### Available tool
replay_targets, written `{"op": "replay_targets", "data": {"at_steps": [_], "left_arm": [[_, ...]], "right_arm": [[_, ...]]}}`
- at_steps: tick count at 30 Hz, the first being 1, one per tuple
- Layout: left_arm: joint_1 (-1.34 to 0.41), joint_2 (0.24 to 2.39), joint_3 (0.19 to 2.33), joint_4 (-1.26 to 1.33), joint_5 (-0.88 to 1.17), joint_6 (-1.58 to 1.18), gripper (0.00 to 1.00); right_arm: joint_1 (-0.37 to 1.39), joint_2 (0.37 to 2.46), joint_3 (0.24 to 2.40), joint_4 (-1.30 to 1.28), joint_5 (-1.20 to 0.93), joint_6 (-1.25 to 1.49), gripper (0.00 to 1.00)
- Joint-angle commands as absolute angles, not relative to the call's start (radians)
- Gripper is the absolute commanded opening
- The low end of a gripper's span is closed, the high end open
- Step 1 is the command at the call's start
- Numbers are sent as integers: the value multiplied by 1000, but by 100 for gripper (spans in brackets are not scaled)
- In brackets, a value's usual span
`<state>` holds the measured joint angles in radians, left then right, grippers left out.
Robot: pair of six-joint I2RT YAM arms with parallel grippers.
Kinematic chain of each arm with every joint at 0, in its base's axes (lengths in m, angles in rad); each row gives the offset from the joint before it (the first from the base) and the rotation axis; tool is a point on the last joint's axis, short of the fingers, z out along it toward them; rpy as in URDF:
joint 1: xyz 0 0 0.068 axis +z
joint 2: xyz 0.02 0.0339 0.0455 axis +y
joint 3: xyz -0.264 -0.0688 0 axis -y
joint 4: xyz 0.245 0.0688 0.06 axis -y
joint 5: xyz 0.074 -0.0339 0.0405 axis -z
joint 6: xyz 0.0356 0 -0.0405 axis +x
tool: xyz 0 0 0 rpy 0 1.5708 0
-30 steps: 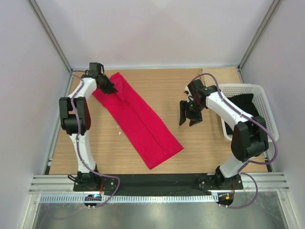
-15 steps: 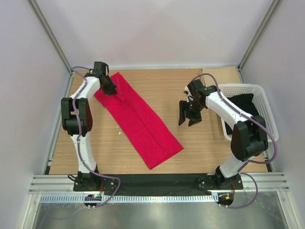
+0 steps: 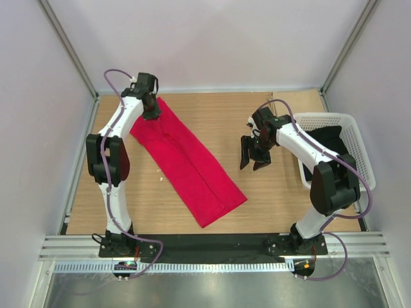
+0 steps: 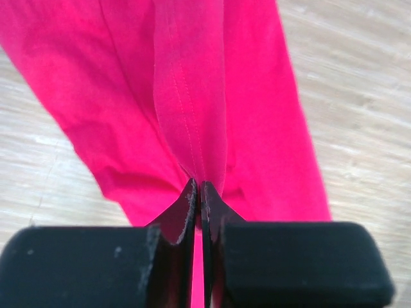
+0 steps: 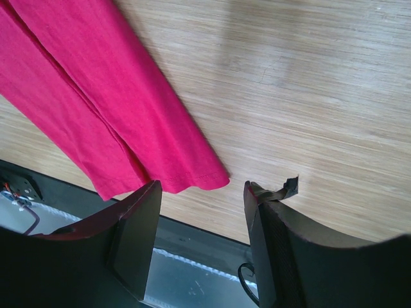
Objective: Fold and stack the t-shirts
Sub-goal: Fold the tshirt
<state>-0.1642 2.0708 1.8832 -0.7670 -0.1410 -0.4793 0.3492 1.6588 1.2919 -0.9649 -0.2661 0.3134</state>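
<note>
Crimson cloth is what the coming move turns on: we count one t-shirt [image 3: 189, 163], already narrowed to a long strip and lying flat on the counter [image 3: 276, 199]. Its long axis runs on a slant, from the far left corner toward the middle of the near edge.

Our left pincer [image 3: 153, 113] sits at the far end of that strip. The left wrist view shows its jaws pressed together on a pinch of red cloth at the centre fold. From this pincer the whole shirt stretches away toward the near edge and to the right.

Our right pincer [image 3: 252, 162] hovers over bare wood to the right of the strip's middle, jaws apart and holding nothing. The shirt's near end lies to its left, toward the near edge.

We judge that the left arm, already on the cloth, is the one placed to carry the far end over.

We count two pincers and one white basket [image 3: 327, 117] at the right edge. There is dark cloth inside it whose pieces we cannot count.
</note>
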Motion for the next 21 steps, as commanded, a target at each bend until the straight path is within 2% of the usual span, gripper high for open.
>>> {"op": "replay_targets", "data": {"at_steps": [1,6,9,10,12,17,21], "left_arm": [[-184,2057,1891,-827,-212,-439,4],[-222,2071,1858,-850,-242,-423,7],[-222,2077,1836,-833,-172,-408,31],[-221,2077,1838,-821,-137,-405,42],[-203,2074,1847,-807,-103,-400,52],[-105,2049,1848,-671,50,-442,58],[-5,2138,1940,-592,253,-500,49]], "right_arm": [[348,1663,1301,-957,-282,305,61],[347,1664,1298,-957,-281,305,61],[347,1667,1301,-957,-282,304,61],[347,1667,1301,-959,-281,302,61],[345,1667,1299,-962,-278,301,61],[347,1667,1296,-968,-270,298,61],[347,1675,1298,-969,-265,296,61]]}}
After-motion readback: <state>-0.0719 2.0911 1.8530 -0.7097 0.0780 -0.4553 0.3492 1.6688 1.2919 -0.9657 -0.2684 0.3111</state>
